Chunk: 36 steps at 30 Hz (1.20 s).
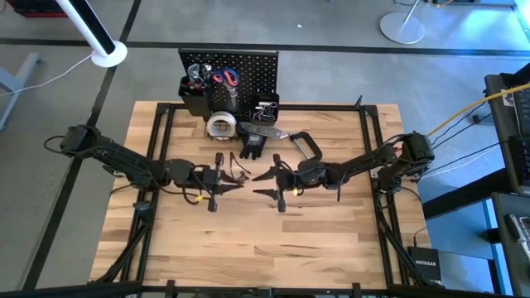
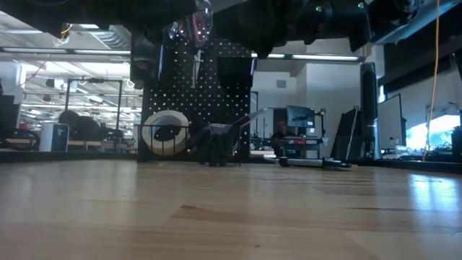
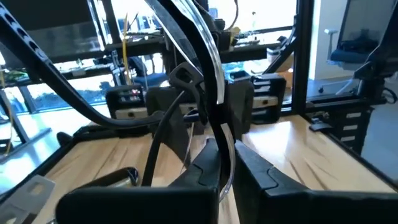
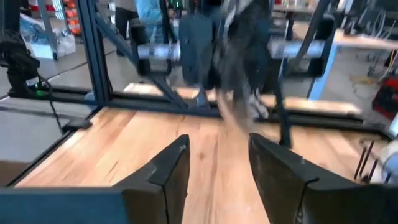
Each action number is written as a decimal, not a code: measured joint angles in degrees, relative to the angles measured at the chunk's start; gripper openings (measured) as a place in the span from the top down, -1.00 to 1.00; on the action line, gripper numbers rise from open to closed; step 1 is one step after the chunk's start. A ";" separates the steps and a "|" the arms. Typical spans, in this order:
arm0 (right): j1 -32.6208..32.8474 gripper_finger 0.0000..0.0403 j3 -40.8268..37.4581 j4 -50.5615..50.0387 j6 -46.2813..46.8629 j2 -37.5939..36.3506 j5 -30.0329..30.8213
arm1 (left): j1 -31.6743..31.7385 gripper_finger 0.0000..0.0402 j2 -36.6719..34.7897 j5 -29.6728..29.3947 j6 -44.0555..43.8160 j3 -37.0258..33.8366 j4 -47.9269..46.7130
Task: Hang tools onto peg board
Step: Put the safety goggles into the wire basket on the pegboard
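1. Black C-clamp (image 1: pixel 307 146) lies flat on the bench (image 1: pixel 331 248), beyond the right gripper (image 1: pixel 267 183) towards the peg board (image 1: pixel 248 70). Judged rigid, heavy; grip the frame's spine.
2. Its long axis runs diagonally across the bench.
3. Right gripper's fingers apart, empty.
4. Left gripper (image 1: pixel 234 175): fingers closed on safety glasses.

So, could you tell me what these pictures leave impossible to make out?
- Bins on the peg board: their contents are too small and crowded.
- Low view: both arms are cut off by the top edge.
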 joint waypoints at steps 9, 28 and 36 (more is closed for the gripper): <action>0.00 0.31 -0.02 4.38 -1.57 0.09 0.22 | 0.01 0.95 2.32 0.54 -0.96 -0.02 1.28; -0.01 0.49 3.57 4.30 -3.17 3.95 -3.71 | -0.04 0.93 4.34 2.87 -1.91 -0.02 6.62; 0.09 0.94 4.16 2.28 -7.52 4.26 -3.62 | -0.13 0.92 4.34 3.06 -3.42 -0.02 5.43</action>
